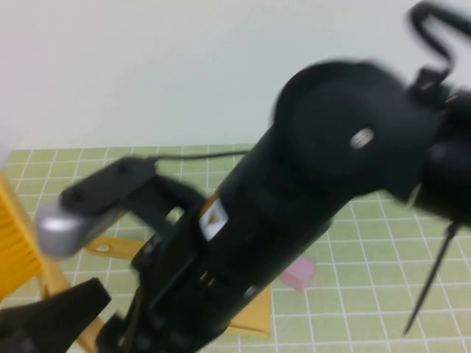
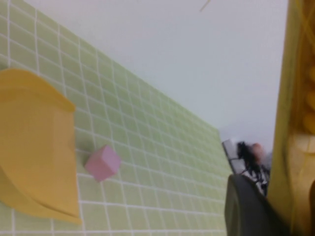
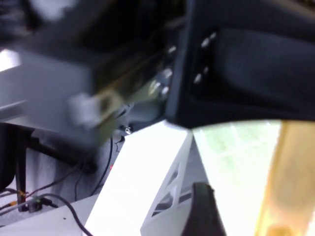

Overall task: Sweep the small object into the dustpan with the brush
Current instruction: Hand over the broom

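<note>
The small pink block (image 1: 298,273) lies on the green grid mat beside the yellow dustpan (image 1: 250,320). The dustpan's handle (image 1: 110,247) points left. In the left wrist view the block (image 2: 102,162) sits just off the dustpan's (image 2: 34,147) lip. My left gripper (image 1: 44,320), at the bottom left, is shut on the yellow brush (image 1: 16,246), which also shows in the left wrist view (image 2: 300,123). My right arm (image 1: 309,169) crosses the high view and hides much of the dustpan. My right gripper (image 1: 129,327) is raised high, with a yellow part (image 3: 285,182) close beside it.
The green grid mat (image 1: 368,294) covers the table, with a pale wall behind it. A thin black cable (image 1: 430,279) hangs at the right. The robot's own frame and cables fill the right wrist view.
</note>
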### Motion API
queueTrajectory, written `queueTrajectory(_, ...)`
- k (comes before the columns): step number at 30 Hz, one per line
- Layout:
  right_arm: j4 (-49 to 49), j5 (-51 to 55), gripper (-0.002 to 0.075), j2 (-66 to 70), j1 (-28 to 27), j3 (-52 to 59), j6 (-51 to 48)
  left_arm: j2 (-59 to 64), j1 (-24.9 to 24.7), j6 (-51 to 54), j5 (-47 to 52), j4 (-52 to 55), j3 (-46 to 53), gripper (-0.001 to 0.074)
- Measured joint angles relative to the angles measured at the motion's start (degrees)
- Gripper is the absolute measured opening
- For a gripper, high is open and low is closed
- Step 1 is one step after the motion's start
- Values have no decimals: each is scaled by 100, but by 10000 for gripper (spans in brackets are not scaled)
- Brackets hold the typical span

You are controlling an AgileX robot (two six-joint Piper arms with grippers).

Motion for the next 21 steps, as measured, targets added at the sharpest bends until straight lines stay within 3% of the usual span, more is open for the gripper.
queueTrajectory(11, 26, 701, 454, -895, -1294, 215, -187, 1749, 0, 1321, 1434, -447, -978, 150)
queueTrajectory(16, 389, 392, 445, -1615, -1910, 1480, -407, 2562, 0, 2487, 2515, -1597, -1052, 150)
queueTrajectory(21, 1934, -604, 443, -2540, -2424, 3392, -1244, 3086, 0, 3147, 3109, -1924, -1052, 150)
